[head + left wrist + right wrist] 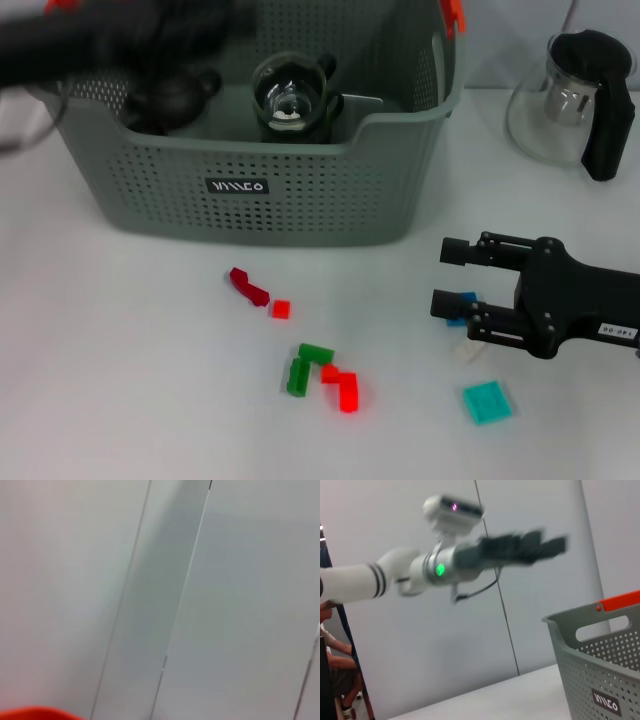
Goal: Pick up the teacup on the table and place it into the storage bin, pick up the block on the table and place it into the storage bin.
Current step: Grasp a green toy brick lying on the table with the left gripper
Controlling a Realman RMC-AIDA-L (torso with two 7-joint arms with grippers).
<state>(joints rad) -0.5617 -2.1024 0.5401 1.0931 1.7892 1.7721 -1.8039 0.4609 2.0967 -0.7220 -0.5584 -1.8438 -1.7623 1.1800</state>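
Grey storage bin [250,190] holds a glass teacup [290,95]; right gripper [450,278], jaws apart, hovers over scattered blocks [320,370].

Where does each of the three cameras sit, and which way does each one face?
Head view: from the head, down at the table; right gripper open, left arm blurred above the storage bin.
Left wrist view: faces a wall; no fingers visible.
Right wrist view: faces sideways at the left gripper.
Shared: head and right wrist views both show the bin.
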